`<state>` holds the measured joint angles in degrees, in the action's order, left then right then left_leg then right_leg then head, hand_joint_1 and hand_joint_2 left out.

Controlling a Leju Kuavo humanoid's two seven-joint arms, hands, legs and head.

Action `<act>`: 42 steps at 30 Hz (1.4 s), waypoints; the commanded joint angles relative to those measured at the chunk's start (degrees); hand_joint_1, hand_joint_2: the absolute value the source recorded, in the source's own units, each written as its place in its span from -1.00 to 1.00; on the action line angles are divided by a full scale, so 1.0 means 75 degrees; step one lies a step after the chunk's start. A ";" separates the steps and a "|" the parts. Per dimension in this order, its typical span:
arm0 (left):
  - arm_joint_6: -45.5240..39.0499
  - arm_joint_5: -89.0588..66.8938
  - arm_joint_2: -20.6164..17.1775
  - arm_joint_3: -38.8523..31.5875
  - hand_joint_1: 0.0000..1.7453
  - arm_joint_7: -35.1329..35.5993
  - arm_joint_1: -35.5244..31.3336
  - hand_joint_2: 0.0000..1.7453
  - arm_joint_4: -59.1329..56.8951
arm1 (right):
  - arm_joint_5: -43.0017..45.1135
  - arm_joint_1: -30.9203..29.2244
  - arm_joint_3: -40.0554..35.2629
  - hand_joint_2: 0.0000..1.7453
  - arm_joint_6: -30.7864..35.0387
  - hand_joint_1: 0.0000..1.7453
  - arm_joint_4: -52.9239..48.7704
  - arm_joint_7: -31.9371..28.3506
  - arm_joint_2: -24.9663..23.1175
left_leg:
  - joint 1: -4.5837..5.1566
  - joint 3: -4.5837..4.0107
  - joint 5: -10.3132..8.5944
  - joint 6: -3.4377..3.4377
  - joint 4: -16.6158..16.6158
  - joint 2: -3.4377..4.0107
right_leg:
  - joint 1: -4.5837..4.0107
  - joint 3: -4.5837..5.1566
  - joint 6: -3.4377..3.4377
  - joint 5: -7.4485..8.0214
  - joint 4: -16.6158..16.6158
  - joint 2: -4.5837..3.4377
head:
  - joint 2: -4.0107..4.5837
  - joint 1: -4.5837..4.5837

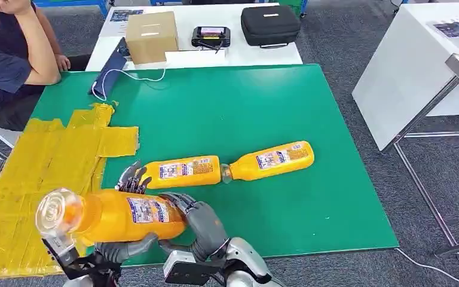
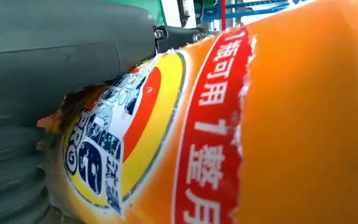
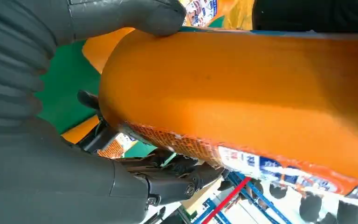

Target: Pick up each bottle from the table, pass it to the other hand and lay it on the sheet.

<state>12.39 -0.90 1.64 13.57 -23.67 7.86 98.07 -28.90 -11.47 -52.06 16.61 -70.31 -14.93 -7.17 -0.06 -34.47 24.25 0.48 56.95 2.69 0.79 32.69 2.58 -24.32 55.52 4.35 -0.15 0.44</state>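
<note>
Both hands, left (image 1: 119,248) and right (image 1: 200,222), grip an orange labelled bottle (image 1: 116,215), cap toward camera.

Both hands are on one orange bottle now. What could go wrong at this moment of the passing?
1. The held bottle is gripped by the left hand and the right hand together; if one lets go too early, the smooth bottle may slip.
2. It hangs in front of the two lying bottles; a drop could knock them and make them roll.
3. It is above the green mat, beside the yellow sheet, so it could land off the sheet.
</note>
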 commanded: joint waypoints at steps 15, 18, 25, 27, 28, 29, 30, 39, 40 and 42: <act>-0.0004 0.0417 0.0111 -0.0431 1.00 -0.0501 0.0304 1.00 0.0397 | -0.0398 0.0460 0.0638 1.00 0.0573 1.00 -0.0401 0.0104 0.0434 | -0.0005 0.0009 0.0005 -0.0002 -0.0001 -0.0019 | -0.0001 -0.0013 -0.0007 -0.0005 -0.0005 -0.0023 | 0.0000 0.0000; -0.0004 0.0417 0.0111 -0.0431 1.00 -0.0501 0.0304 1.00 0.0397 | -0.0398 0.0460 0.0638 1.00 0.0573 1.00 -0.0401 0.0104 0.0434 | -0.0007 0.0019 0.0006 -0.0003 -0.0004 -0.0031 | -0.0001 -0.0022 -0.0009 -0.0008 -0.0007 -0.0025 | 0.0000 -0.0006; -0.0648 -0.0214 -0.0538 -0.2217 1.00 -0.0903 0.1091 1.00 0.1542 | -0.0009 -0.0210 0.0767 1.00 0.0942 -1.00 -0.0023 -0.0090 -0.0358 | -0.0013 0.0024 0.0017 -0.0010 0.0003 0.0006 | -0.0005 -0.0015 -0.0019 -0.0007 0.0002 -0.0080 | 0.0000 -0.0003; -0.0206 -0.0194 -0.0475 -0.2761 1.00 -0.0984 0.1116 1.00 0.1640 | 0.0172 -0.0413 0.0645 1.00 0.0913 -1.00 0.0080 0.0044 -0.0423 | -0.0015 0.0027 0.0028 -0.0019 0.0007 0.0070 | -0.0007 -0.0009 -0.0028 -0.0002 0.0017 -0.0147 | 0.0000 0.0006; -0.0089 -0.0234 -0.0408 -0.2922 1.00 -0.1139 0.1035 1.00 0.1656 | 0.0103 -0.0450 0.0593 1.00 0.1134 -1.00 0.0002 -0.0072 -0.0392 | -0.0013 0.0017 0.0017 -0.0015 -0.0001 0.0055 | -0.0008 -0.0008 -0.0023 0.0002 0.0012 -0.0115 | 0.0000 0.0003; 0.0200 -0.0047 -0.0410 -0.3094 1.00 -0.1183 0.0884 1.00 0.1590 | 0.0141 -0.0475 0.0586 1.00 0.1289 -1.00 -0.0139 -0.0063 -0.0356 | -0.0021 0.0027 0.0023 -0.0020 0.0004 0.0053 | -0.0015 -0.0015 -0.0028 -0.0003 0.0014 -0.0126 | 0.0000 0.0000; 0.0169 -0.0214 -0.0486 -0.3338 1.00 -0.1182 0.0669 1.00 0.1560 | 0.0233 -0.0465 0.0597 1.00 0.1372 -1.00 -0.0428 -0.0103 -0.0256 | -0.0020 0.0028 0.0020 -0.0020 0.0002 0.0029 | -0.0013 -0.0018 -0.0031 -0.0008 0.0015 -0.0111 | 0.0000 -0.0006; -0.0678 -0.2357 -0.1029 -0.3409 1.00 -0.0389 -0.1396 1.00 0.1088 | 0.1088 0.0838 0.1849 1.00 0.0888 -1.00 -0.2816 0.0044 0.0854 | -0.0037 -0.0005 -0.0016 -0.0019 0.0007 -0.0106 | -0.0028 -0.0023 -0.0030 -0.0023 0.0009 0.0029 | 0.0000 0.0006; -0.1125 -0.2884 -0.1141 -0.3081 1.00 -0.0172 -0.1534 1.00 0.0959 | 0.1018 0.1113 0.2106 1.00 0.0817 -1.00 -0.2999 -0.0047 0.0864 | -0.0033 -0.0003 -0.0024 -0.0016 -0.0002 -0.0112 | -0.0025 -0.0011 -0.0023 -0.0019 -0.0003 0.0064 | 0.0000 -0.0006; -0.1600 -0.3481 -0.1254 -0.2593 1.00 0.0080 -0.1886 1.00 0.0581 | 0.0907 0.1495 0.2368 1.00 0.0768 -1.00 -0.3297 -0.0200 0.0972 | -0.0025 -0.0004 -0.0030 -0.0013 -0.0007 -0.0135 | -0.0018 0.0050 -0.0020 -0.0021 -0.0009 0.0103 | 0.0000 0.0012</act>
<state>8.54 -16.35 -4.92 -14.25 -28.43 5.66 110.42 -21.22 -9.19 -43.75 25.11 -82.93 -14.93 -6.75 -0.21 -34.49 24.17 0.36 56.95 2.29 0.65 33.23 2.41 -24.47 55.53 4.87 -0.15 0.53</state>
